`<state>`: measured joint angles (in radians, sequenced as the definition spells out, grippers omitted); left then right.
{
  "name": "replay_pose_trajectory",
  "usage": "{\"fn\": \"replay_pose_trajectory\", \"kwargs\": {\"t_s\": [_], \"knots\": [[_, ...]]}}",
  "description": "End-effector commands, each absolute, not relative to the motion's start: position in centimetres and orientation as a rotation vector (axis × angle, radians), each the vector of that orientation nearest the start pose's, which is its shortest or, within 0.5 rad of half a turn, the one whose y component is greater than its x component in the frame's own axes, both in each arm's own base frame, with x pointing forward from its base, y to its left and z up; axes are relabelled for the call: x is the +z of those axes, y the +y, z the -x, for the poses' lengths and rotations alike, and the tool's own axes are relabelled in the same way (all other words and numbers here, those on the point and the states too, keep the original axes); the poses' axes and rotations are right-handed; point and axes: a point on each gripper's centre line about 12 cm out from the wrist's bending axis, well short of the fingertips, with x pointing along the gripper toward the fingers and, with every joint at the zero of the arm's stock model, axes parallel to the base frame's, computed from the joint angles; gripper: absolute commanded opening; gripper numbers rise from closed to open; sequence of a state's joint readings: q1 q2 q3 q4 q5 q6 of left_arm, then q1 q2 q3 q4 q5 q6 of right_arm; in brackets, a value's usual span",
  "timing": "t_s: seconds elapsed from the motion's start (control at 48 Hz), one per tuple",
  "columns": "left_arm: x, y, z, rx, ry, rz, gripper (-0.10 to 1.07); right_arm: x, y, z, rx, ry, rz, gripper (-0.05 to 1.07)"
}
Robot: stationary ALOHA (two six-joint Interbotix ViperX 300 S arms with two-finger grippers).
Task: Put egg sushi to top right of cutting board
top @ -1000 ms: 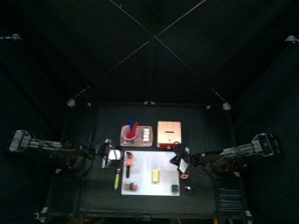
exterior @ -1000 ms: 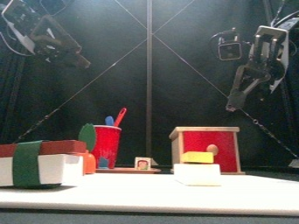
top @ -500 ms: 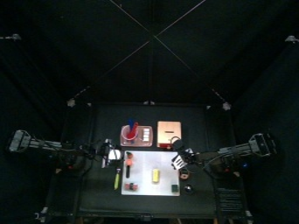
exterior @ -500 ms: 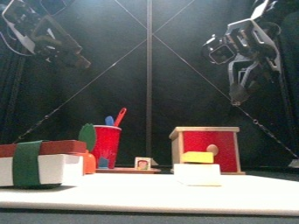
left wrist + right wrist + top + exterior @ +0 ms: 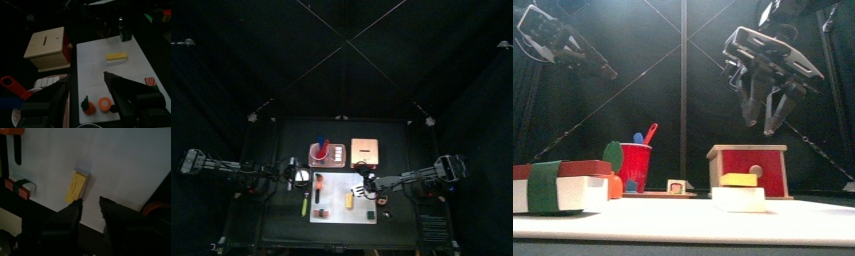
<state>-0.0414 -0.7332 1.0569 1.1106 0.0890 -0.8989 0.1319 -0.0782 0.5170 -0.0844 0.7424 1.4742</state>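
Right hand (image 5: 767, 118) hangs with jaws apart, empty, above the blocky yellow egg sushi (image 5: 77, 186).

This is a robot test rig in a lab, not a real kitchen: a small black table (image 5: 271, 135) stands inside a pen of black curtains (image 5: 225, 70), with thin crossed cords (image 5: 684, 60) strung behind it. Two black jointed robot arms reach in, the left arm (image 5: 218, 166) from one side and the right arm (image 5: 425, 178) from the other. The kitchen look comes only from toy props: a white rectangular cutting board (image 5: 358, 212), a red plastic cup (image 5: 635, 165) holding utensils, and a small red-fronted wooden box (image 5: 750, 168).
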Motion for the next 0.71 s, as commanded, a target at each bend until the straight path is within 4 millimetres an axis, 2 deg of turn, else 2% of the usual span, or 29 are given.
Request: {"fn": "replay_pose_trajectory", "kwargs": {"t_s": [0.0, 0.083, 0.146, 0.312, 0.479, 0.688], "knots": [[25.4, 0.2, -23.8, 0.013, 0.366, -0.242, 0.9, 20.2, 4.3, -36.2, -0.752, 0.965, -1.169, 0.87], [25.2, 0.5, -23.8, 0.029, 0.379, -0.259, 0.9, 19.7, 4.5, -37.2, -0.778, 0.966, -1.201, 1.0], [25.0, 0.6, -23.6, 0.042, 0.392, -0.268, 0.9, 19.4, 4.7, -38.0, -0.785, 0.966, -1.206, 1.04], [24.5, 0.9, -23.5, 0.065, 0.415, -0.266, 0.9, 18.6, 5.0, -40.2, -0.827, 0.975, -1.247, 1.03], [23.7, 1.2, -23.1, 0.083, 0.447, -0.274, 0.9, 17.5, 5.5, -41.5, -0.886, 1.0, -1.263, 1.02], [23.3, 1.3, -22.9, 0.099, 0.468, -0.253, 0.9, 16.5, 5.9, -42.1, -0.934, 1.037, -1.269, 1.02]]}}
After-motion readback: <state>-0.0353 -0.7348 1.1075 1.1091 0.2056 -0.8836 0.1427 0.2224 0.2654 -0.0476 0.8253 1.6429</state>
